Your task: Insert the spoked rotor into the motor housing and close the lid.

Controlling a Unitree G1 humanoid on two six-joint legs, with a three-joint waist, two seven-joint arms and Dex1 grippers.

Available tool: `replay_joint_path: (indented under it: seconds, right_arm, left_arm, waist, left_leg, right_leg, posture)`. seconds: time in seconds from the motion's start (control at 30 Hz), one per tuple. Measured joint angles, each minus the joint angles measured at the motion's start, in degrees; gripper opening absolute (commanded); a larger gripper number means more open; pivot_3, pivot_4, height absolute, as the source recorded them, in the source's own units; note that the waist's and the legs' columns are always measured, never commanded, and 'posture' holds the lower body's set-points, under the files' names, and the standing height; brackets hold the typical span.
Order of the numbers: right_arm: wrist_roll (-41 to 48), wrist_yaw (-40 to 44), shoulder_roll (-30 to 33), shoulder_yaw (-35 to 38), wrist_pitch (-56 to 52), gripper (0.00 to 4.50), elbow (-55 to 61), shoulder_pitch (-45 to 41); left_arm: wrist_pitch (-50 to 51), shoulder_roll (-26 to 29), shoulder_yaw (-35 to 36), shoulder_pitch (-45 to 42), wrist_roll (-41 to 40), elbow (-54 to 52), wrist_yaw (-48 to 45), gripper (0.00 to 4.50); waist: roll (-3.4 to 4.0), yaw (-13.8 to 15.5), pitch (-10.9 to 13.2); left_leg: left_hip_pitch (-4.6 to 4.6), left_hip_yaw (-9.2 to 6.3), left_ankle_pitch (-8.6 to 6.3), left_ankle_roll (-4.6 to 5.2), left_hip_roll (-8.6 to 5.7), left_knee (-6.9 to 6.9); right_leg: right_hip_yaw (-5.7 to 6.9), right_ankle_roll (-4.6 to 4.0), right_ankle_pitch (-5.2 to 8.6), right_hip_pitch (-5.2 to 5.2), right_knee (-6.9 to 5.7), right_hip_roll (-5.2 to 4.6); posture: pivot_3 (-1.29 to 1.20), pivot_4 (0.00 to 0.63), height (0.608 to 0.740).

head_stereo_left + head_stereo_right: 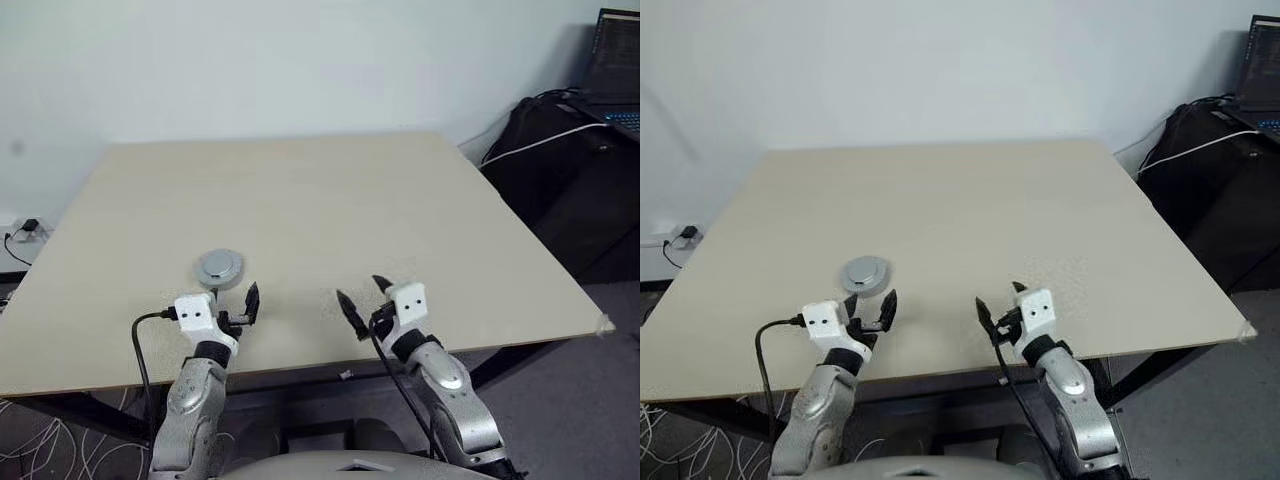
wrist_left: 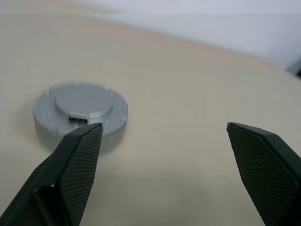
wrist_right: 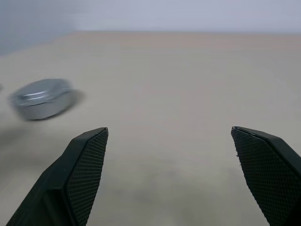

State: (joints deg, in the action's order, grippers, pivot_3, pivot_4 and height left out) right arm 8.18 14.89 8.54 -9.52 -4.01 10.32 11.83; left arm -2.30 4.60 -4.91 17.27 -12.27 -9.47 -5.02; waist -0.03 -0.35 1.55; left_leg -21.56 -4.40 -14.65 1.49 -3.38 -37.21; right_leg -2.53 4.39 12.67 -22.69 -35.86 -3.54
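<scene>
The lid (image 1: 220, 267) is a shiny grey disc with a raised round centre. It lies flat on the pale wooden table (image 1: 330, 200), near the front left, and in the left wrist view the lid (image 2: 80, 113) tops a thick round grey body with a notched side wall. The motor housing's windings and the spoked rotor are hidden. My left gripper (image 1: 235, 300) hovers open just in front of the lid, fingers (image 2: 77, 160) apart with nothing between them. My right gripper (image 1: 360, 288) stands open farther right, apart from the lid (image 3: 42, 98), also holding nothing.
The table's front edge (image 1: 300, 372) runs just under both wrists. A black bag (image 1: 560, 170) with a white cable and a laptop (image 1: 615, 60) stand off the table's right side. Loose cables lie on the floor at the left, and a power outlet is on the wall there.
</scene>
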Motion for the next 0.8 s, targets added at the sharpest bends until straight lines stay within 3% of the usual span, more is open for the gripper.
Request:
replay_joint_path:
  seconds: [0.37, 0.8]
  right_arm:
    - [-5.3, -2.7, 1.2, 1.6, 7.8, 4.50, -0.7, 8.2]
    - [-5.4, -4.6, -2.3, 2.6, 7.7, 4.50, -0.7, 7.7]
  left_arm:
    - [-10.5, 0.1, -0.7, 2.5, 9.4, 4.6, -0.3, 4.47]
    - [-10.8, -1.0, -0.1, 3.5, 10.0, 4.8, 0.0, 4.47]
  waist:
    - [0.30, 0.2, 0.1]
    - [0.33, 0.3, 0.2]
  left_leg:
    - [-0.02, -0.02, -0.01, 0.01, 0.06, -0.01]
    - [-0.04, -0.04, -0.01, 0.02, 0.06, -0.02]
  right_leg:
    - [0.05, 0.02, 0.05, 0.00, -0.07, -0.08]
    - [0.10, 0.02, 0.07, 0.00, -0.06, -0.08]
  posture:
    - [0.00, 0.000, 0.740]
    - [0.00, 0.000, 0.740]
